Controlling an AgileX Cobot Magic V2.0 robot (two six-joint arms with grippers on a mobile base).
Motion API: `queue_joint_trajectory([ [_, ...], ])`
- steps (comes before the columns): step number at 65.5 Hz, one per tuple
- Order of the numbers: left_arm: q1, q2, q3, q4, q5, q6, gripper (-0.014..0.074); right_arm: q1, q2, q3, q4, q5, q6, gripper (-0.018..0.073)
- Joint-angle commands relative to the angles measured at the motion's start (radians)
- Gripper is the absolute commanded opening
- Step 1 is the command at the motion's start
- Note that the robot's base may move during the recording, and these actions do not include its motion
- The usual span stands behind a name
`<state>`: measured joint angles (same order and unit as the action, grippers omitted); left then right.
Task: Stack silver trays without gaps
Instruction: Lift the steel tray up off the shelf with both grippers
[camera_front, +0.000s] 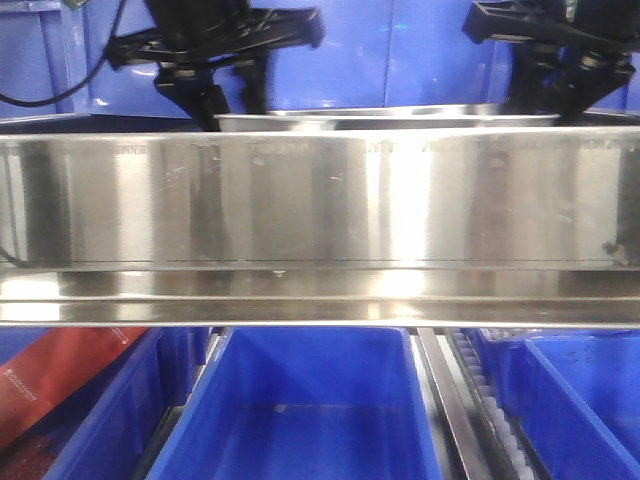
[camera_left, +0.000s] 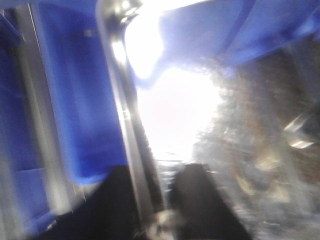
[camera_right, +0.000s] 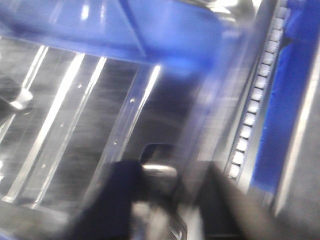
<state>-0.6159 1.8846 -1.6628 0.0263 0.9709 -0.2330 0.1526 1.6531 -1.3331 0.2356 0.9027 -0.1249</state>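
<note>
Far beyond the long steel rail, a silver tray, level, only its rim and upper wall showing. At its left end the left gripper, at its right end the right gripper. In each wrist view, dark fingers either side of the shiny rim, likewise on the right. Too blurred to tell whether either pair is clamped or slack. Near, below the rail, blue bins.

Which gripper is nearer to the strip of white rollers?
Right. The right gripper is at the silver tray's right end, beside the roller strip; the left gripper is at the tray's opposite end, farther away.
</note>
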Motion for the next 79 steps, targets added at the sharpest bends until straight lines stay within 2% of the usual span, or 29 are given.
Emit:
queue_joint_trajectory([
  [1,-0.007,-0.004,-0.008,-0.014,-0.020,-0.002,-0.0005,0.001,-0.002,-0.004,0.004,0.007,-0.017,-0.0093],
  [5,-0.007,-0.004,-0.008,-0.014,-0.020,-0.002,0.0002,0.001,-0.002,-0.004,0.004,0.007,-0.017,-0.0070],
  [31,-0.007,-0.013,-0.009,-0.026,-0.001,-0.002,-0.0008,0.001,-0.002,-0.009,0.013,0.016,-0.017,-0.0070],
  [47,-0.007,-0.056,-0.041,-0.010,0.027,-0.002,-0.0008,0.001,-0.002,-0.128,0.015,0.142,-0.017,-0.0070],
  [58,-0.007,-0.080,-0.088,-0.010,0.098,-0.002,-0.0008,0.001,-0.013,-0.230,0.022,0.252,-0.017,-0.0070],
  [79,-0.007,-0.145,-0.160,-0.010,0.159,-0.004,-0.0008,0.001,-0.096,-0.316,0.030,0.292,-0.017,-0.0070],
])
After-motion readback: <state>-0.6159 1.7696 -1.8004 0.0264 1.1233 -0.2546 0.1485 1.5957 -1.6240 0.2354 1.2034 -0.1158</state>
